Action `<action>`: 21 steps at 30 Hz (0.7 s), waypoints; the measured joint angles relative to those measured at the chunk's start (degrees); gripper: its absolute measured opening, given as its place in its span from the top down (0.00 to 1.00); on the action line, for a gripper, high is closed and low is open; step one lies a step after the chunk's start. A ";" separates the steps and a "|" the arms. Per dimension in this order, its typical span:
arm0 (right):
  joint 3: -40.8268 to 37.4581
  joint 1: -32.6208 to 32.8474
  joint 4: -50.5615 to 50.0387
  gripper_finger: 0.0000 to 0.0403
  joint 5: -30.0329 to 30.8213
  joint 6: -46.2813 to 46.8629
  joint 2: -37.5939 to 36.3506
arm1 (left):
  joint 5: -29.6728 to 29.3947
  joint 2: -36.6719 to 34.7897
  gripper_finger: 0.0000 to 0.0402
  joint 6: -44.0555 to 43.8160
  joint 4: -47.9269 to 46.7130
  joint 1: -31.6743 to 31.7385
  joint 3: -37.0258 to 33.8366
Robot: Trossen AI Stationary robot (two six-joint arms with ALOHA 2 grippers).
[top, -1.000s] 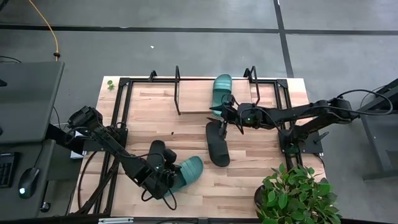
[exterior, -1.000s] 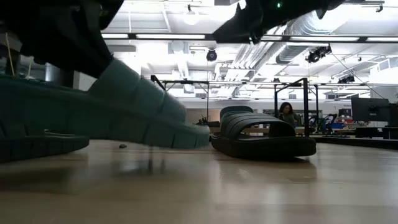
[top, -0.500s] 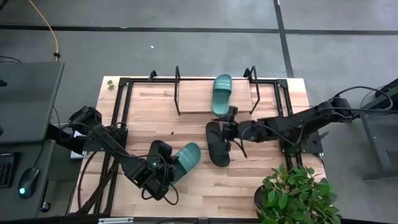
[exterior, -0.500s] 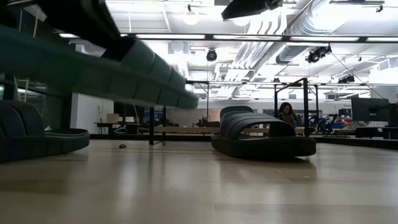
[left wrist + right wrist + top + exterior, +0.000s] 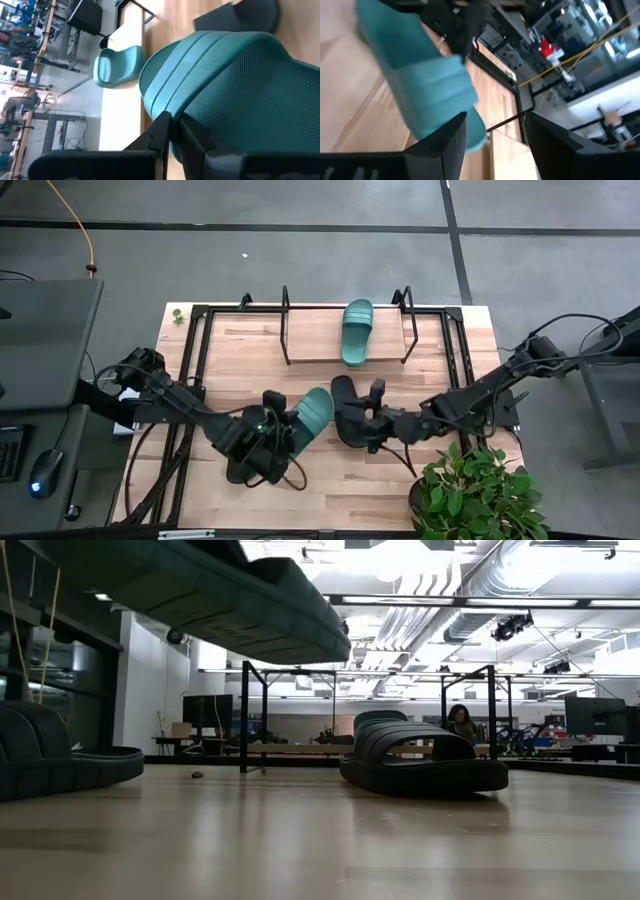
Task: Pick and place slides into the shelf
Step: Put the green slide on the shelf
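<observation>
The wooden surface (image 5: 420,480) carries everything here, and the shelf (image 5: 315,345) sits along its far edge, a light board with thin black frame bars at both ends. All places below are given from that shelf.

On the shelf's board, toward its right end, one teal slide (image 5: 355,332) lies flat; the left wrist view shows the same sandal (image 5: 119,65) farther off on the pale board.

In front of the shelf, near the middle of the surface, the left arm reaches in from the left side. The left gripper (image 5: 268,438) has its jaws clenched on the strap edge of a second teal slide (image 5: 308,418), which is lifted clear of the wood and tilted, toe end pointing toward the shelf. In the left wrist view the ribbed strap of this sandal (image 5: 225,95) fills most of the picture with the dark fingers pinched on its edge. From table height its sole (image 5: 210,590) hangs overhead.

Just right of the held sandal, still in front of the shelf, a black slide (image 5: 347,415) rests flat on the wood; in the low view it stands upright on its sole (image 5: 425,755). The right gripper (image 5: 378,425) hovers at this sandal's right side with its jaws released and spread, grasping nothing.

Another black slide (image 5: 60,755) lies at the left of the low view, mostly hidden under the left arm from above.

A potted plant (image 5: 475,490) stands at the near right corner, well apart from the shelf.
</observation>
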 joint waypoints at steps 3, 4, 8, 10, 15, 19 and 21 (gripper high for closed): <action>0.00 1.62 3.07 0.53 1.23 -4.43 1.40 | 0.04 0.00 0.93 2.60 -0.04 2.24 1.32; -0.01 2.03 3.93 0.53 1.52 -5.98 1.83 | 0.03 0.00 0.93 3.29 -0.04 2.88 1.91; -0.01 2.90 7.42 0.53 2.05 -10.62 3.97 | 0.04 0.00 0.93 6.70 -0.05 4.90 5.12; -0.01 3.05 8.63 0.53 2.45 -12.67 5.05 | 0.02 0.00 0.93 8.80 -0.02 5.60 7.07; -0.01 3.19 12.28 0.53 5.49 -18.18 7.35 | 0.08 0.00 0.93 12.25 -0.03 6.95 12.40; 0.08 3.92 15.35 0.53 6.90 -21.74 8.06 | 0.09 0.00 0.93 16.23 -0.03 7.60 15.68; 0.84 4.58 15.26 0.53 7.06 -22.27 8.08 | 0.04 0.00 0.93 17.71 0.00 7.80 17.01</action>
